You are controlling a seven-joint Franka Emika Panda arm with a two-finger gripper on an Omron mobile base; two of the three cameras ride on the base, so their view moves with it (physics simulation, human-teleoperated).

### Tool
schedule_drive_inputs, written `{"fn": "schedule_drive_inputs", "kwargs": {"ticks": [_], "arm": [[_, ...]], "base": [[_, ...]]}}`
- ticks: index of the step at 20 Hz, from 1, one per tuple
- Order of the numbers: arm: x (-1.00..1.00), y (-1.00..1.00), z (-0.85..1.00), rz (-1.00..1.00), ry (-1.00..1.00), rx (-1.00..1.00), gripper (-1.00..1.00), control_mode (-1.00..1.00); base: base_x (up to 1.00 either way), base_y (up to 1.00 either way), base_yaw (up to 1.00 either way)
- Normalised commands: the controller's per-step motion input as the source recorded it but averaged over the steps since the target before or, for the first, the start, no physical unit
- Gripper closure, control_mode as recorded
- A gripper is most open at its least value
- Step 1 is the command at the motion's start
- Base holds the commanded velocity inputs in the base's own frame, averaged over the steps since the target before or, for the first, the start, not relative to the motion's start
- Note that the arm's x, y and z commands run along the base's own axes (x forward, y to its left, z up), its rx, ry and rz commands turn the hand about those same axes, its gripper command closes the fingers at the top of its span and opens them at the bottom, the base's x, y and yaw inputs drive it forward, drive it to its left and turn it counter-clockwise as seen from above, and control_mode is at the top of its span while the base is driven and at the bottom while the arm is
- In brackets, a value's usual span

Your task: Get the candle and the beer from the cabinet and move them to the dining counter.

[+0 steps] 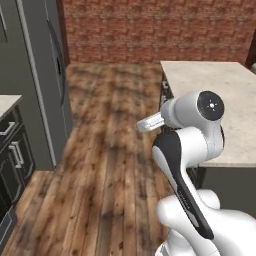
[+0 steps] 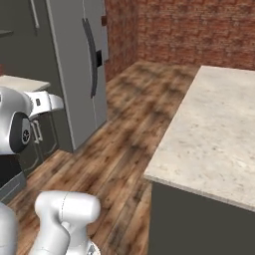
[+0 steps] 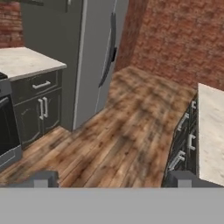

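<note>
My gripper [image 3: 113, 180] is open, its two dark fingertips [image 3: 43, 178] wide apart with nothing between them. It hangs in the air over the wooden floor and points down the aisle. The dining counter [image 1: 225, 95] [image 2: 219, 124] [image 3: 212, 131] is a beige speckled island to my right with a bare top. A corner of the dark cabinet [image 2: 20, 15] with a pale bar handle shows high up, left of the refrigerator; its door looks shut. The candle and the beer are out of view.
A tall grey refrigerator [image 1: 35, 75] [image 2: 79, 60] [image 3: 94, 52] stands on the left. Beside it is a small beige counter slab [image 3: 26, 61] over dark drawers, next to a black stove [image 3: 4, 131]. A wooden floor aisle [image 3: 131, 122] runs to a brick wall [image 1: 160, 30].
</note>
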Motion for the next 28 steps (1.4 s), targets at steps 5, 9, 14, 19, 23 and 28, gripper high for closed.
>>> {"fn": "schedule_drive_inputs", "kwargs": {"ticks": [5, 9, 14, 19, 23, 28], "arm": [[0.00, 0.00, 0.00, 0.00, 0.00, 0.00, -1.00, 1.00], [0.00, 0.00, 0.00, 0.00, 0.00, 0.00, -1.00, 1.00], [0.00, 0.00, 0.00, 0.00, 0.00, 0.00, -1.00, 1.00], [0.00, 0.00, 0.00, 0.00, 0.00, 0.00, -1.00, 1.00], [0.00, 0.00, 0.00, 0.00, 0.00, 0.00, -1.00, 1.00], [0.00, 0.00, 0.00, 0.00, 0.00, 0.00, -1.00, 1.00]], "base": [[0.30, 1.00, 0.08], [0.60, 0.91, 0.11], [0.77, 0.52, 0.10], [0.78, 0.04, 0.14], [0.72, 0.00, 0.21], [0.70, 0.03, 0.28]]}}
